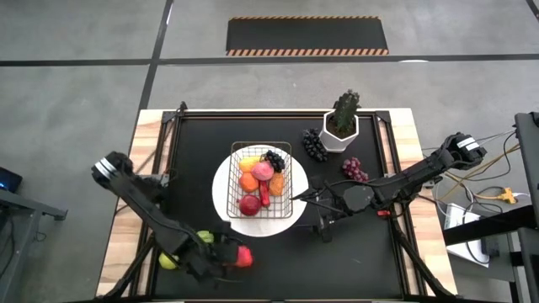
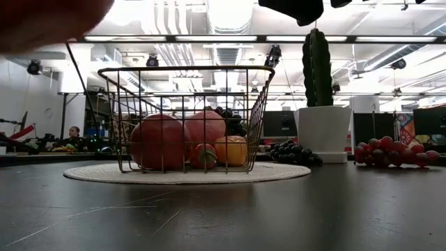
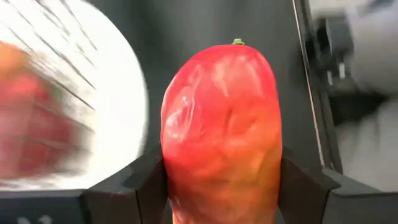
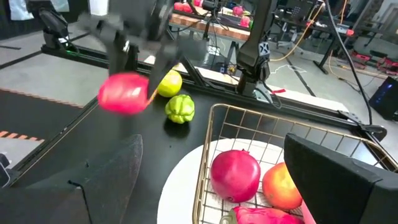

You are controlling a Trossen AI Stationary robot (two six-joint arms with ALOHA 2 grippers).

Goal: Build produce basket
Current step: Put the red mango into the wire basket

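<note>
The wire basket [image 1: 261, 181] stands on a round white plate [image 1: 221, 195] at the table's middle. It holds a red apple [image 4: 235, 174], an orange fruit [image 4: 283, 185], a red chili and a dark grape bunch. Near the front edge, my left gripper [image 1: 229, 257] is shut on a red mango [image 3: 221, 130], also seen in the right wrist view [image 4: 124, 92]. A green apple [image 4: 169, 83] and a green pepper [image 4: 180, 107] lie on the table beside it. My right gripper [image 1: 305, 199] hovers open just right of the basket, touching nothing. My left gripper pinches the mango between its two fingers [image 3: 146, 183], one on each long side [image 3: 177, 186] of the fruit's rear half. The fingers slant down from the table's left and lie along the mango, whose stem tip [image 3: 238, 42] points away from them. It hangs clear of the table.
A white pot with a spiky plant [image 1: 341, 126] stands at the back right. A dark grape bunch [image 1: 314, 145] and a red grape bunch [image 1: 354, 169] lie near it. In the low view the mango is a red blur [image 2: 49, 21] close to the camera.
</note>
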